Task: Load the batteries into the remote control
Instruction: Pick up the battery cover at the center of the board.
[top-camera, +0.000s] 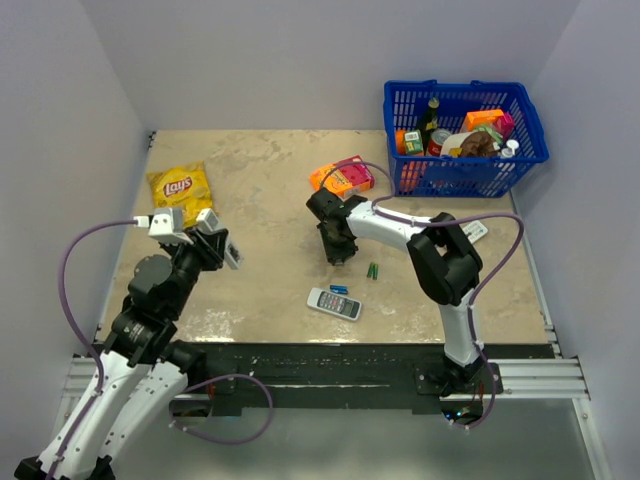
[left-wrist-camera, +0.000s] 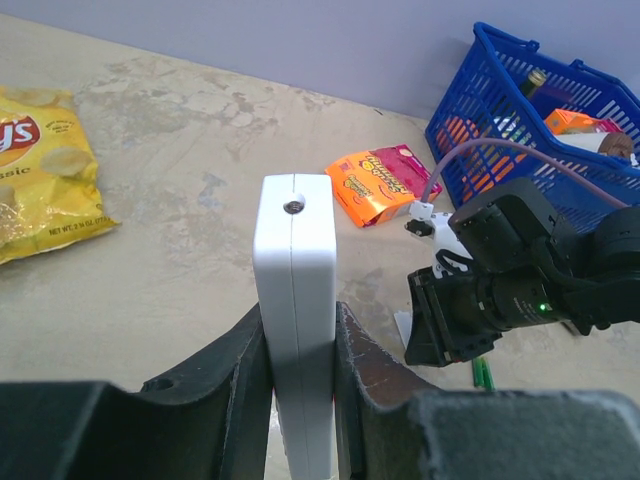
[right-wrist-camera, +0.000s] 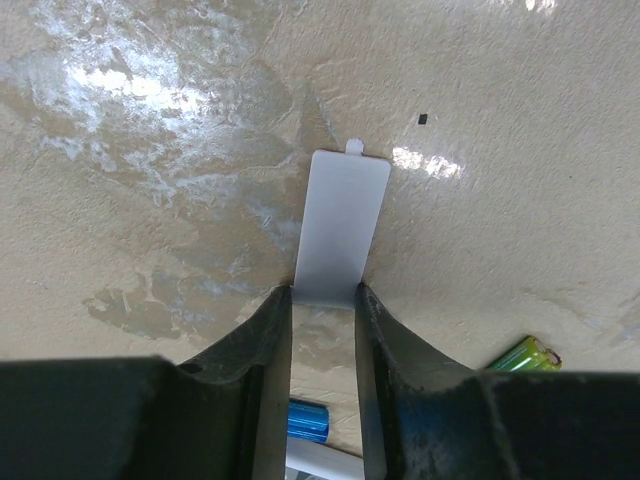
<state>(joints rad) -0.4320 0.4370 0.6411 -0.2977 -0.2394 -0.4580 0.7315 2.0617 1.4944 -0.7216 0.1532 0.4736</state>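
Remote control (left-wrist-camera: 295, 300), slim and plain white, is sitting edge-on in the left claw (left-wrist-camera: 298, 312), which is pressing on both of its broad faces from either side. Its free end, carrying one small screw, is sticking out past the fingertips. In the top view this claw is hovering above the left part of the desk (top-camera: 270, 200), clear of the surface. The right claw (right-wrist-camera: 325, 292) is pointing down near the middle of the desk, its two fingers closing against the long edges of a thin white panel (right-wrist-camera: 340, 220) with a small tab at its far end. I cannot tell whether the panel is lying on the desk or hanging just above it. A pair of green batteries (right-wrist-camera: 525, 353) is lying just beside this claw, and a small blue item (right-wrist-camera: 305, 420) is resting next to a grey-white button remote (top-camera: 334, 303). A yellow chip bag (top-camera: 181, 187) is lying at the far left, an orange packet (top-camera: 342, 177) is sitting near the middle, and a blue basket (top-camera: 460, 175) of groceries is standing in the far right corner.
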